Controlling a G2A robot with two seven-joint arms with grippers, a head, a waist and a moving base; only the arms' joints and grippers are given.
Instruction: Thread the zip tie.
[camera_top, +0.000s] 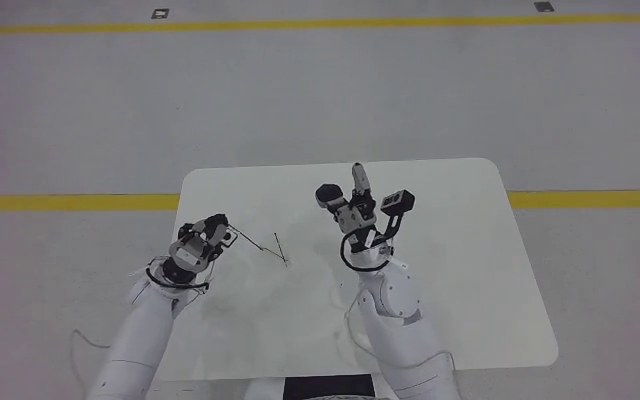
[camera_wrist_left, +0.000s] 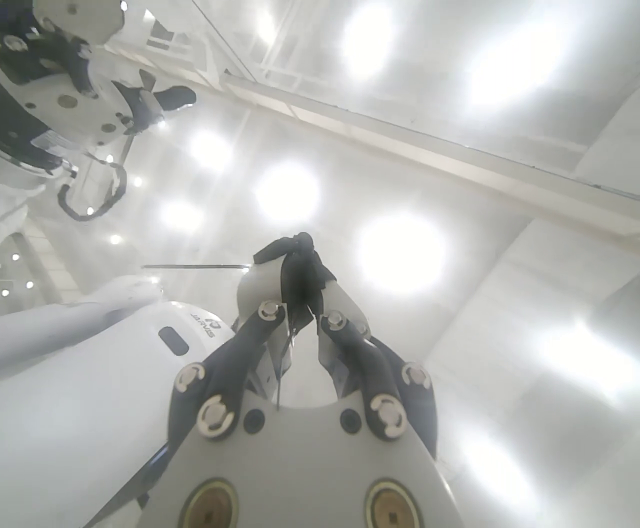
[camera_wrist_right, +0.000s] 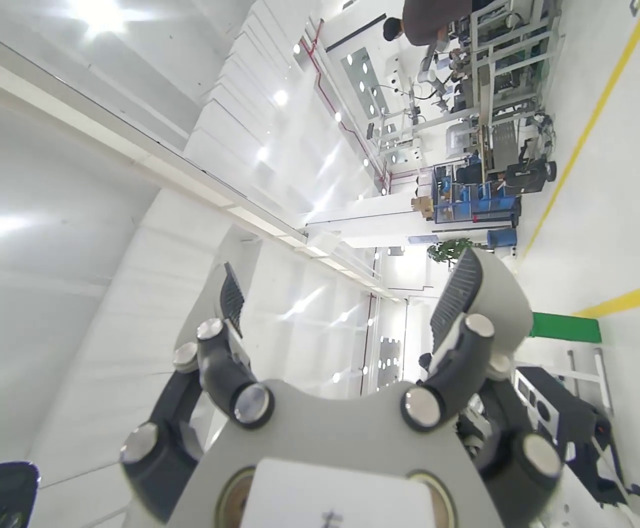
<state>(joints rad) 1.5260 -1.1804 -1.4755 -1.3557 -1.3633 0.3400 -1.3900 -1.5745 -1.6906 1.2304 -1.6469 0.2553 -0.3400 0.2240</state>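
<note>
Looks like the pre-thread stage: one end of the zip tie (camera_top: 258, 243) is gripped, the other end is free, and I see no closed loop. The left pincer (camera_top: 219, 227) is clamped shut on the tie. In the left wrist view the black strap (camera_wrist_left: 298, 287) is pinched right at the tips of the left pincer (camera_wrist_left: 296, 267), and a thin length of it runs off sideways. From above, the tie runs out from that pincer toward the middle of the counter (camera_top: 460, 260) in a straight line. I can't tell which end is the head, or whether the far tip touches the counter. The right pincer (camera_top: 342, 188) is wide open and holds nothing; the right wrist view shows both ribbed pads with clear space between them at the right pincer (camera_wrist_right: 350, 280). Pose: the left arm is raised at the near left of the counter, wrist angled inward. The right arm is mid-counter, forearm raised and pincer tilted up toward the ceiling and far wall, well apart from the tie. My guess at the next move: the right arm has to tip down, come across, and pinch the free end near its tip. Then the two need to line tail and head up. The strap is thin and springy, so the grip should be close to the end.
</note>
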